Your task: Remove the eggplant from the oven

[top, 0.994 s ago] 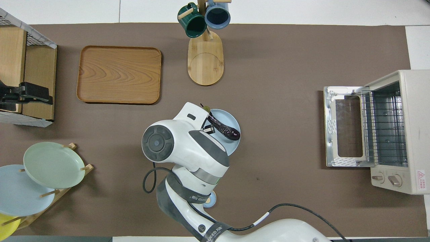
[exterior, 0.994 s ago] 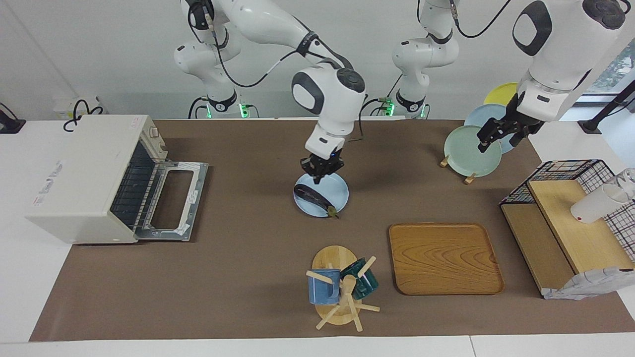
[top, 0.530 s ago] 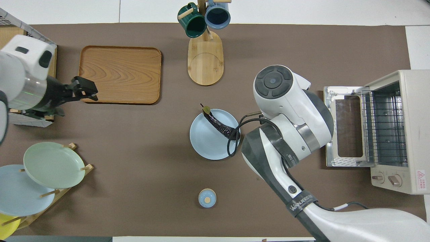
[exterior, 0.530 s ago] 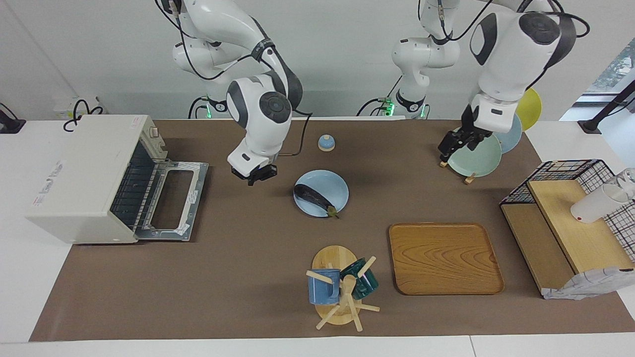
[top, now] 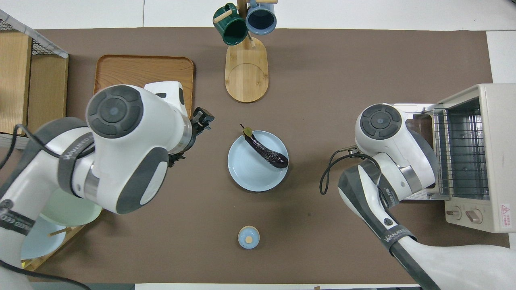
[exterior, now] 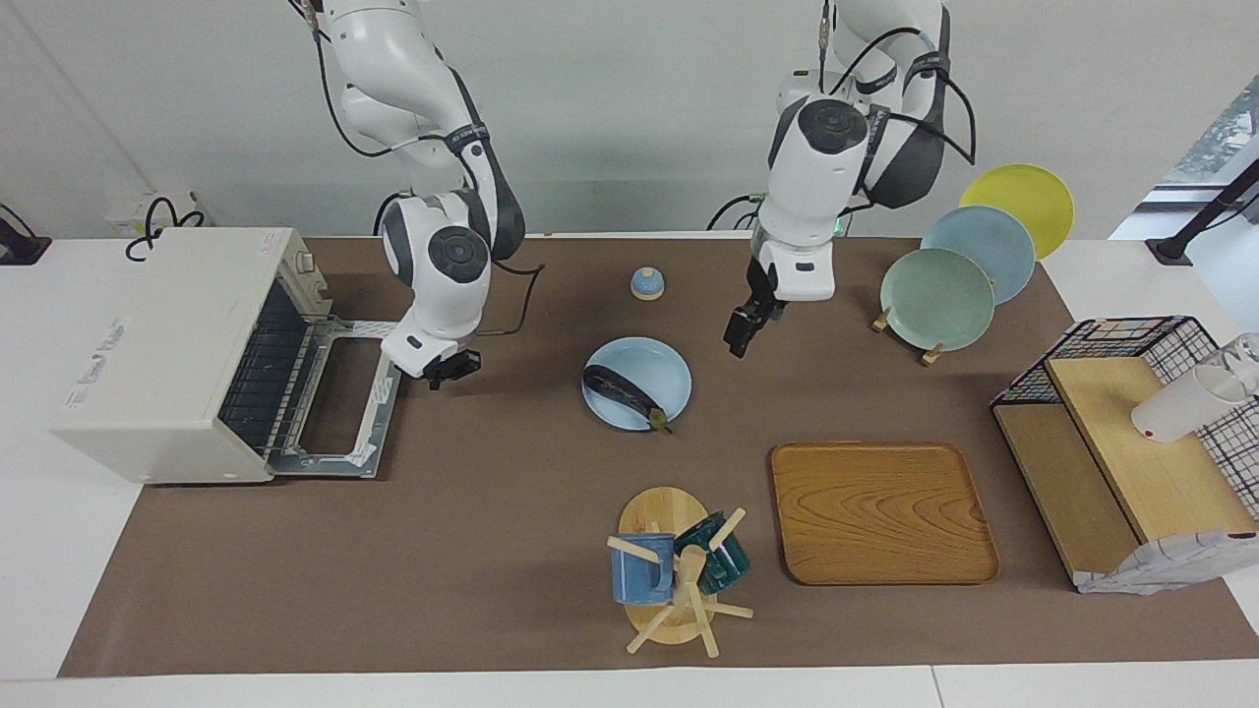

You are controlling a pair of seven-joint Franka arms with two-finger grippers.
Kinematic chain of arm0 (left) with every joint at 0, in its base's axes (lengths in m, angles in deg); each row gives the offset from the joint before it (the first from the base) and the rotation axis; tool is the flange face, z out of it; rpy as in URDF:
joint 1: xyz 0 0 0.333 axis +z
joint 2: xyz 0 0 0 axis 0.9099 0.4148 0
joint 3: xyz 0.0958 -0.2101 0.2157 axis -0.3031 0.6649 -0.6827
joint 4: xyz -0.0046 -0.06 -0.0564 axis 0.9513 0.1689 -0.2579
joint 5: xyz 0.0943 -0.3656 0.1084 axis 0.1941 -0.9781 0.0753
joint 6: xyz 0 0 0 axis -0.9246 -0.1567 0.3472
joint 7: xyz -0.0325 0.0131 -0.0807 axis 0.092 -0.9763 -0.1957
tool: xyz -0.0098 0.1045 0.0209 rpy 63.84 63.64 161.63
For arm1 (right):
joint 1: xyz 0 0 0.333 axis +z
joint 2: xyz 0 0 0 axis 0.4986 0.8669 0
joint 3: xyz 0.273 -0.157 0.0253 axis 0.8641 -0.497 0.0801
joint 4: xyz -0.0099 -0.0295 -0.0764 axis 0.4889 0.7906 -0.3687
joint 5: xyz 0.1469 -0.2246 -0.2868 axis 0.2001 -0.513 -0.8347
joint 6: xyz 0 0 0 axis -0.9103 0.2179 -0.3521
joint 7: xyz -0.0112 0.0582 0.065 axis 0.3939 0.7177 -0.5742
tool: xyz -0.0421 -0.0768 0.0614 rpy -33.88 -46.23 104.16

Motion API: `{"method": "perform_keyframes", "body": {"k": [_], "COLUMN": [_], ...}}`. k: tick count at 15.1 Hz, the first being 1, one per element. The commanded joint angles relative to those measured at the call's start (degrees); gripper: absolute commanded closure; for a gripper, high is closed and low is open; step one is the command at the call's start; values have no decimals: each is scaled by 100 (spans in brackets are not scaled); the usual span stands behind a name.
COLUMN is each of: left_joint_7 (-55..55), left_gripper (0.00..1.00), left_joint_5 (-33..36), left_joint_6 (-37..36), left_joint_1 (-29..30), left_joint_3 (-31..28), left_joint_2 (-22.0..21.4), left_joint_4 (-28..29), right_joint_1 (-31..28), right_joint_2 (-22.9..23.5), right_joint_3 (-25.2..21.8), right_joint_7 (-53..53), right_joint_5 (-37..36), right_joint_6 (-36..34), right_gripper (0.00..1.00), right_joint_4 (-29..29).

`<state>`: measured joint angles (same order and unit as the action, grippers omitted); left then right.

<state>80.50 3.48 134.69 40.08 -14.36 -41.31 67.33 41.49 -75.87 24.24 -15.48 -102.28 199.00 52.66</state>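
Observation:
The eggplant, dark and glossy, lies on a light blue plate in the middle of the mat, out of the oven and touched by neither gripper. The white oven stands at the right arm's end of the table, its door folded down and its wire rack bare. My right gripper hangs shut and empty just off the door's free edge; in the overhead view its own arm hides it. My left gripper hovers open and empty over the mat beside the plate.
A wooden tray and a mug tree with two mugs sit farther from the robots than the plate. A small blue bell sits nearer to them. A plate rack and a wire shelf stand at the left arm's end.
The right gripper has left the plate and swung to the oven door's edge. The left arm has swung from the plate rack to beside the plate. The eggplant has stayed on the plate.

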Motion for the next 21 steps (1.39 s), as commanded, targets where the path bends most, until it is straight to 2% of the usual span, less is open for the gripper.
{"method": "perform_keyframes", "body": {"k": [1,5,9,14,21], "left_joint_7": [885,1791,2565,2926,3041], "left_gripper": [0,0,0,0,1], "left_joint_5": [-64,-55,6,76,147], "left_joint_6": [674,992,993,1265,1397], "left_joint_1": [-376,-806,-1159,-1308,-1344], "left_joint_3": [-103,-130,-147,-147,-147], "left_joint_2": [340,998,1808,2046,2038], "left_joint_4": [11,-304,-1008,-965,-649], "right_joint_1": [-288,-438,-561,-622,-833], "right_joint_2": [-162,-136,-92,-48,22], "right_joint_3": [90,90,90,90,90], "right_joint_7": [194,194,247,238,440], "right_joint_5": [-138,-165,-331,-428,-507], "right_joint_6": [379,758,890,978,1224], "right_gripper": [100,100,100,100,100], "right_joint_4": [321,524,541,550,656]}}
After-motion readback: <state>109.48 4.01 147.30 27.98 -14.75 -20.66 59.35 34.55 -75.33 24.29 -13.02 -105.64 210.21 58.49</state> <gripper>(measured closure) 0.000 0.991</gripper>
